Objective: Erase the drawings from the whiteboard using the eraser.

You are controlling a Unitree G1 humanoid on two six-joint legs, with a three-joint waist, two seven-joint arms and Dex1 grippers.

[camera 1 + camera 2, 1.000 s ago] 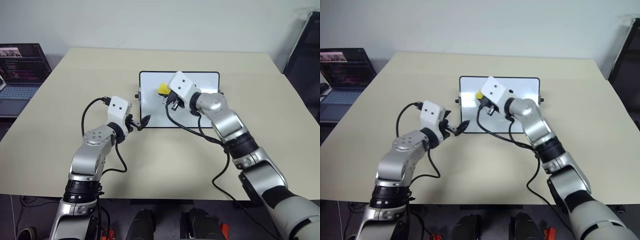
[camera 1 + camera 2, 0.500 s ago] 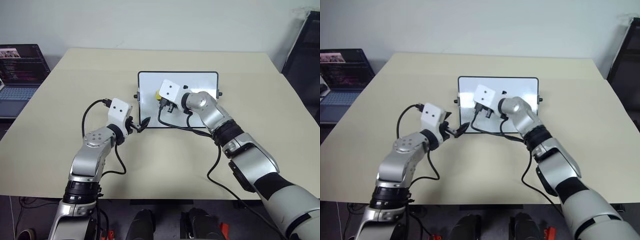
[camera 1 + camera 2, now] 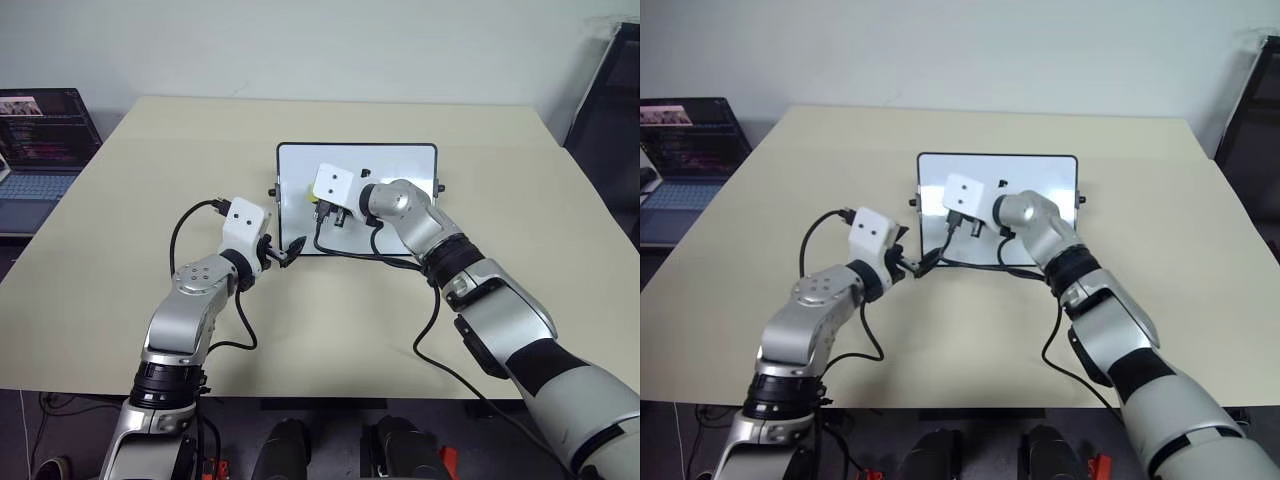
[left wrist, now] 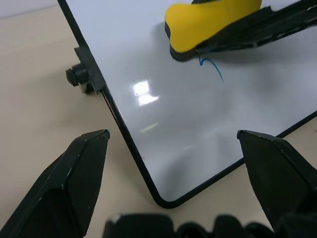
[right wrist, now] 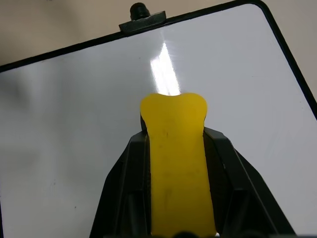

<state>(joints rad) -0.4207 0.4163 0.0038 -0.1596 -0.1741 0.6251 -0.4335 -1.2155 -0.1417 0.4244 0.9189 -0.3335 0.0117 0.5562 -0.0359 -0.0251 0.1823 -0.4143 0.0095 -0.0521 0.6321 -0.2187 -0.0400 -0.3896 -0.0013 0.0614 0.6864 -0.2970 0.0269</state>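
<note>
- A small whiteboard with a thin black frame lies flat on a beige table, a black knob projecting from the short side nearest the left arm
- The right gripper is clamped on the yellow eraser, one black finger against each long side, the block's rounded tip reaching out past the fingertips
- The eraser rests over the left part of the board; in the left wrist view its dark underside meets the white surface right at a short blue marker stroke, the visible remnant of the drawings
- The left gripper hovers just off the board's near left corner with its two black fingers spread wide apart and nothing between them, the rounded corner of the frame lying in the gap
- A laptop with a lit screen sits on a separate surface beyond the table's left edge, well apart from the board
</note>
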